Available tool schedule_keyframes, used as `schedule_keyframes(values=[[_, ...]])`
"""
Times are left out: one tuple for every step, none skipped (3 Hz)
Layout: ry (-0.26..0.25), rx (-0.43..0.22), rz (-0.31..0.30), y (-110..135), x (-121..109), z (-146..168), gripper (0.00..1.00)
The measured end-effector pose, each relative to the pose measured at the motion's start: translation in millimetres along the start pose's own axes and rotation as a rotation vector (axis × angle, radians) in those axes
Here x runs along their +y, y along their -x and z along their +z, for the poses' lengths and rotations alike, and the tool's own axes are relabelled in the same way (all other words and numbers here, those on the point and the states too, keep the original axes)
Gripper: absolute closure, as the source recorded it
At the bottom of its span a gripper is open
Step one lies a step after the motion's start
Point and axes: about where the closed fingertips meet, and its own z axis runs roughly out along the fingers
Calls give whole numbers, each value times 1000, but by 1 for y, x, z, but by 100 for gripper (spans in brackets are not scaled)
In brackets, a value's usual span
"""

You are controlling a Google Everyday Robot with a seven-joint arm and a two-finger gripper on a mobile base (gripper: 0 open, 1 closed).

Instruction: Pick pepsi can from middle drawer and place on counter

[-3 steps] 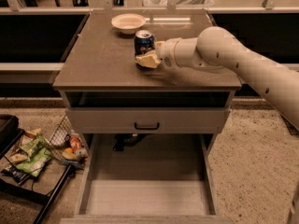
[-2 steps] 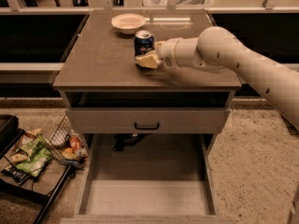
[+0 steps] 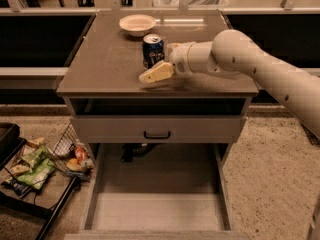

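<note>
The pepsi can (image 3: 153, 48), dark blue with a silver top, stands upright on the counter (image 3: 105, 64), just in front of a pale bowl. My gripper (image 3: 152, 63) reaches in from the right and straddles the can. Its near finger (image 3: 157, 72) lies slightly in front of the can's base, and the far finger is mostly hidden behind the can. The jaws look open, with the can resting on the counter between them. The middle drawer (image 3: 160, 211) is pulled out low in the view, with a bare pale floor.
A pale bowl (image 3: 137, 24) sits at the back of the counter. A closed drawer front with a black handle (image 3: 157, 134) lies under the counter. A wire basket of snack bags (image 3: 35, 166) stands on the floor to the left. My arm (image 3: 260, 69) crosses the counter's right side.
</note>
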Motion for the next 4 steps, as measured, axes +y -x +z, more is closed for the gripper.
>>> schedule_keyframes(values=[[15,31,-3,18,-8,-22,0],[-10,68,-2,90,-35,-72,0],[-86,90,42,140,-68,-163,0],[-129,134,50,158,-63,-265,0]])
